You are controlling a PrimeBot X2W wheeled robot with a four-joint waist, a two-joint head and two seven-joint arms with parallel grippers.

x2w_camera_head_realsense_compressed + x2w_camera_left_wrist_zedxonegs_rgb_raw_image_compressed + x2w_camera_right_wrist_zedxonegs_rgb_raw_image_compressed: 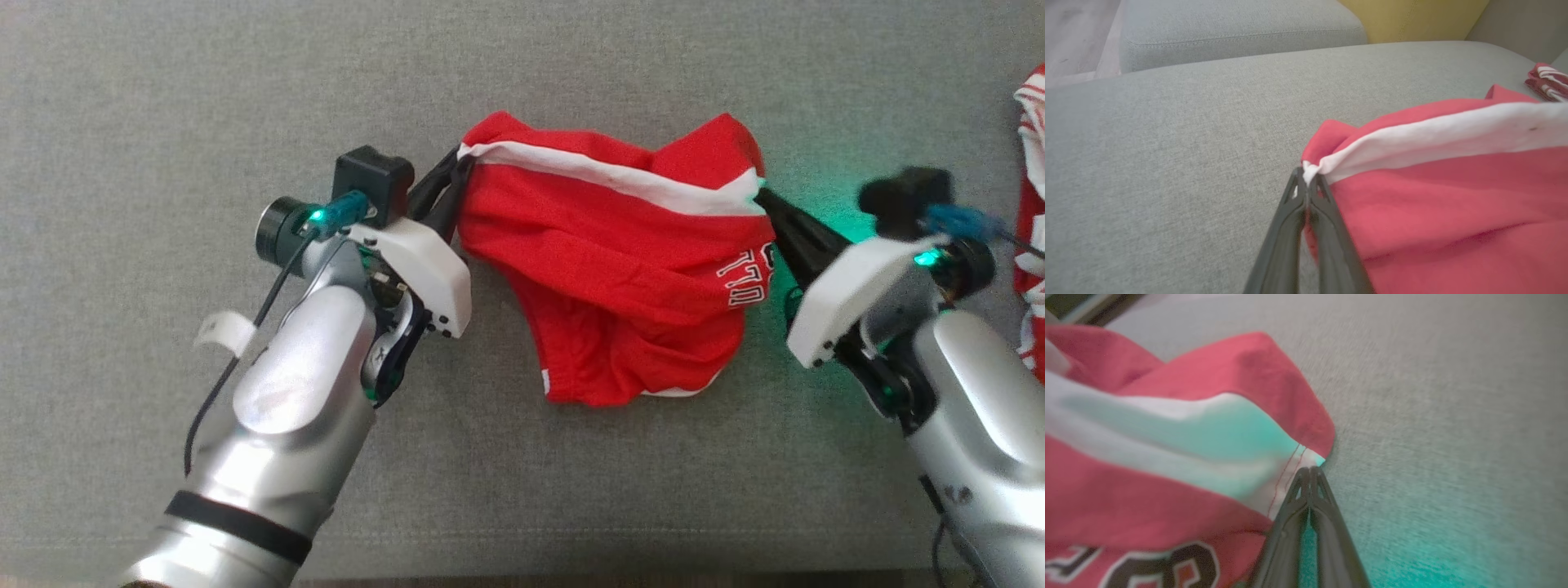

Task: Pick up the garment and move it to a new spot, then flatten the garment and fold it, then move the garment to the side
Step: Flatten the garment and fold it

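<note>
The left tool (1305, 173) is clamping one end of the white stripe (604, 167) on the crumpled red cloth garment (604, 269), which is lying between both tools on the grey fabric cushion (163, 98). The right tool (1310, 469) is closing on the opposite hem corner, biting very little cloth, so stretching risks pulling it free.

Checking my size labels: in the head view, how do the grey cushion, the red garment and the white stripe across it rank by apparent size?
Largest to smallest:
1. grey cushion
2. red garment
3. white stripe
</note>
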